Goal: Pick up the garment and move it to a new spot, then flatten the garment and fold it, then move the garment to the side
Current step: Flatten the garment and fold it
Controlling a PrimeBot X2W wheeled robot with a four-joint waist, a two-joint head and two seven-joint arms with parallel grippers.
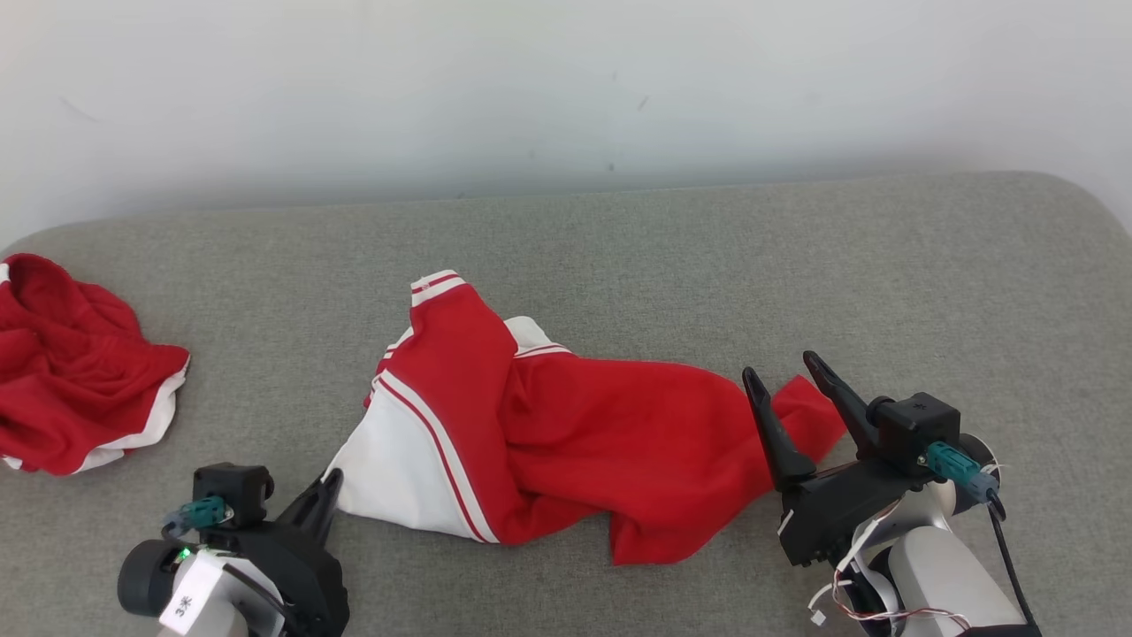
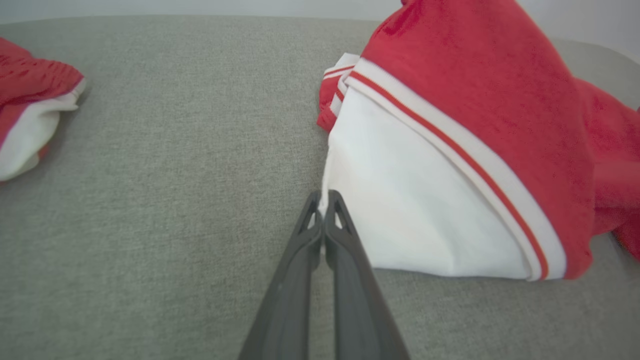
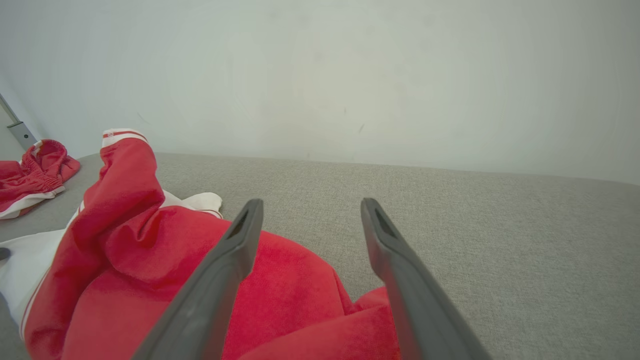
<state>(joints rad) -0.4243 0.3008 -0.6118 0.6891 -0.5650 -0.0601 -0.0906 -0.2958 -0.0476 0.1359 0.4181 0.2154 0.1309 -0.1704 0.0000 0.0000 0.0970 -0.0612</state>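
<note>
The garment (image 1: 548,425) is a red piece with white panels and red-white stripes, lying crumpled in the middle of the grey padded surface (image 1: 884,283). My left gripper (image 1: 329,485) sits at its lower left white corner. In the left wrist view the gripper (image 2: 325,197) is shut, and its tips pinch the edge of the garment's white panel (image 2: 425,210). My right gripper (image 1: 783,372) stands open over the garment's red right end. In the right wrist view the gripper (image 3: 310,207) has red cloth (image 3: 150,260) under and between its fingers, with nothing gripped.
A second red and white garment (image 1: 71,372) lies bunched at the far left edge of the surface, also seen in the left wrist view (image 2: 30,115). A pale wall (image 1: 566,88) runs behind. Bare grey surface lies to the right and behind the garment.
</note>
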